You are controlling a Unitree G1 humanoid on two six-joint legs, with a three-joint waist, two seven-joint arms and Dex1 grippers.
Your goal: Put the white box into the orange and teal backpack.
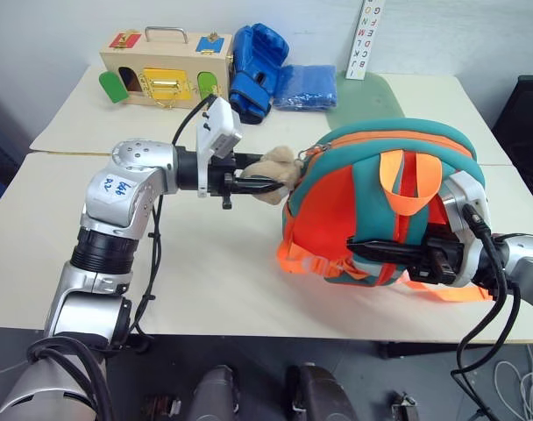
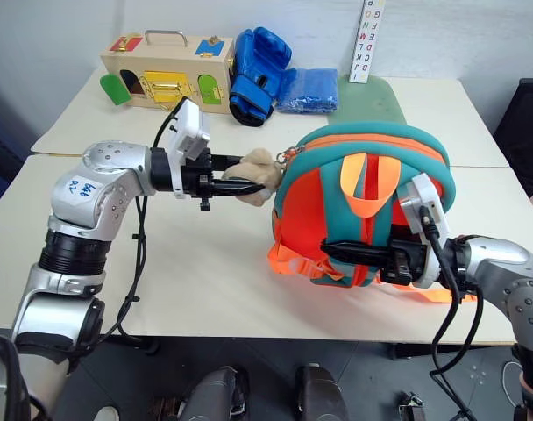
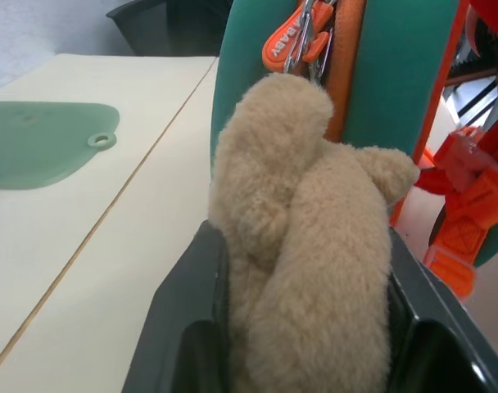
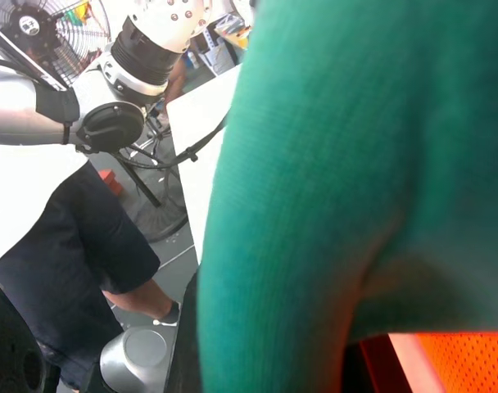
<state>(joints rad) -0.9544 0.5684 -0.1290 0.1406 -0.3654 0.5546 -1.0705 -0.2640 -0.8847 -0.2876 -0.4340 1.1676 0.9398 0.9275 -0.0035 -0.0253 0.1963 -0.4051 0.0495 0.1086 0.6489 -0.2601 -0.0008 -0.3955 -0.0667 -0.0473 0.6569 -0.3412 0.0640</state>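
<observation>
Table (image 1: 231, 289): your orange and teal backpack (image 1: 337, 206) lies here.
Left gripper (image 1: 265, 184): fingers pinch its plush ball (image 3: 314, 270) (beige).
Right gripper (image 1: 372, 250): clamped on teal strap (image 4: 355, 164).

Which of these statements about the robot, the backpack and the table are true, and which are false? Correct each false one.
1. The left gripper has its fingers around the beige plush ball. True.
2. The orange and teal backpack lies on the floor. False: it is on the table.
3. The right gripper is shut on a backpack strap. True.
4. The blue boxing glove is beside the wooden box. True.
5. The green mat covers the wooden box. False: it lies behind the backpack.
</observation>
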